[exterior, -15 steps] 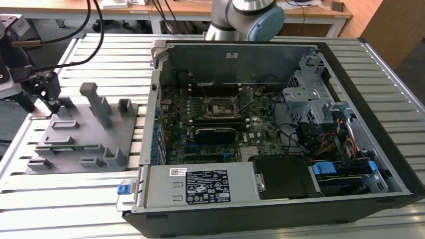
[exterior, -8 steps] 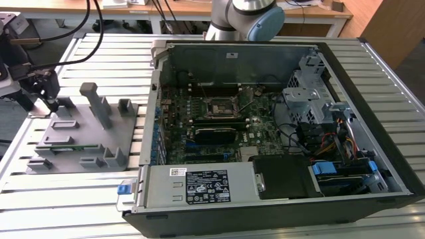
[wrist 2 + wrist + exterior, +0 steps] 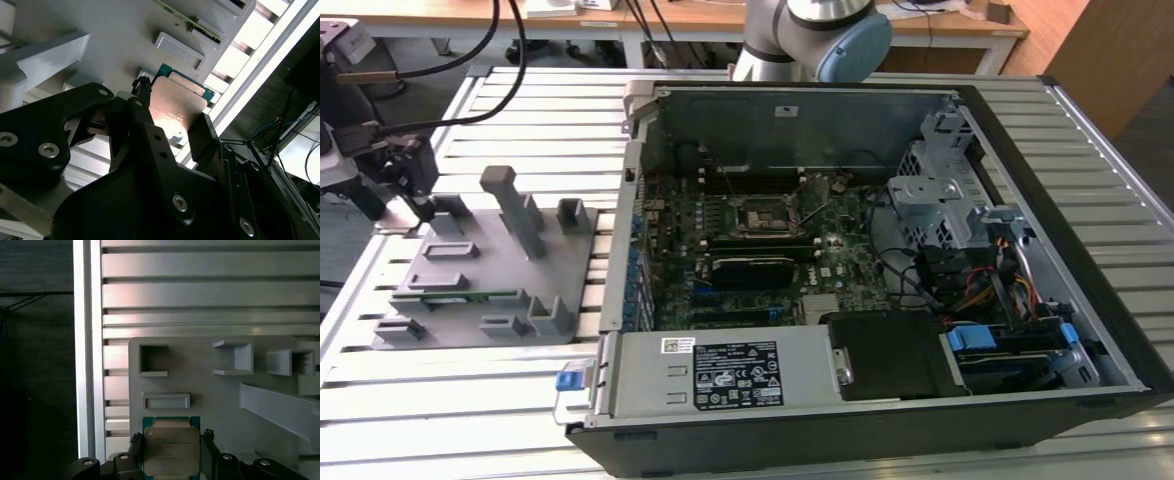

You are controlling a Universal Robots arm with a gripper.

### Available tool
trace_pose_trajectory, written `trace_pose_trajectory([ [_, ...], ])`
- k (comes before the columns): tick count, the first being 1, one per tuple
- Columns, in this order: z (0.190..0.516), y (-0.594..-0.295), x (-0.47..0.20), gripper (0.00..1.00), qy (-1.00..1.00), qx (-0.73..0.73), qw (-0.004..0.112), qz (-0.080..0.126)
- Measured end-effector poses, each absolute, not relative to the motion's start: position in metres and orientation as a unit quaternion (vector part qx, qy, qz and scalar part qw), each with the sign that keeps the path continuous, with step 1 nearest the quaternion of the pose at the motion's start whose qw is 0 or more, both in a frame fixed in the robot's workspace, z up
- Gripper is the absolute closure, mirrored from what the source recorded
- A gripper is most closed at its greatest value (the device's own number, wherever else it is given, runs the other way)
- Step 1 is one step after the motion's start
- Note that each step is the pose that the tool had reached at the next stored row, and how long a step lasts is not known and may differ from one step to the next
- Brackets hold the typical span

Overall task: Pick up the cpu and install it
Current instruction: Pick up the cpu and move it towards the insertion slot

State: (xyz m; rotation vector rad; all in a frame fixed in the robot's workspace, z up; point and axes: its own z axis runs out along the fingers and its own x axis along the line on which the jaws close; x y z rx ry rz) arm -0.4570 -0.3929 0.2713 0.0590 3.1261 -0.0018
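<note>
The cpu point(image 3: 171, 452) is a small square chip with a silvery top on a green board. It sits between the black fingers point(image 3: 136, 441) of my gripper point(image 3: 171, 439), which press on two opposite edges. The second wrist view shows the cpu point(image 3: 176, 106) held the same way in the gripper point(image 3: 172, 112), just over the grey fixture tray point(image 3: 100, 30). In the exterior view the gripper point(image 3: 416, 210) is at the far left corner of that tray point(image 3: 494, 290). The open socket point(image 3: 761, 215) lies on the motherboard inside the computer case point(image 3: 1067, 250), well to the exterior view's right.
The grey tray carries raised holders and posts point(image 3: 518, 205) and a green memory stick point(image 3: 447, 297). The slatted metal table point(image 3: 200, 295) ends in a rail close to the gripper. Cables point(image 3: 467, 60) hang above the arm. The drive cage point(image 3: 941, 190) and power supply point(image 3: 720, 372) crowd the case.
</note>
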Motion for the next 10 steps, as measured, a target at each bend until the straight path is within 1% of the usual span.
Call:
trace_pose_trajectory([
  [10,0.2769,-0.3921,-0.457,0.46,1.0,0.019,0.007,-0.001],
])
